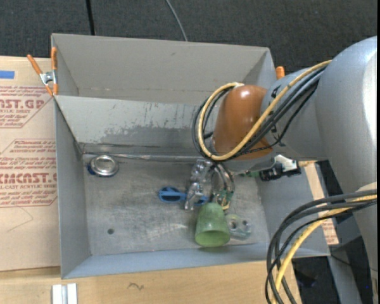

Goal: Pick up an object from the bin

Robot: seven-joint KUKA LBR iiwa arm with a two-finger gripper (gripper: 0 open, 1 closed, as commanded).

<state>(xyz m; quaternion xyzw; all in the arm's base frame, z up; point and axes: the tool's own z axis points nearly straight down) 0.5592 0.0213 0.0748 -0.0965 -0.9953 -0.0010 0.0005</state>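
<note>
My gripper (199,187) hangs low over the right half of the bin floor, below the orange wrist cover. A small blue object (170,195) lies flat just to its left, touching or nearly touching the gripper's lower end. Directly below the gripper a pale green cup (211,225) lies on its side, its opening toward the front wall. A small clear-grey piece (241,226) rests against the cup's right side.
A round silver can-like object (104,166) sits at the back left of the floor, near the rear wall. The arm with its yellow and black cables reaches in over the bin's right wall.
</note>
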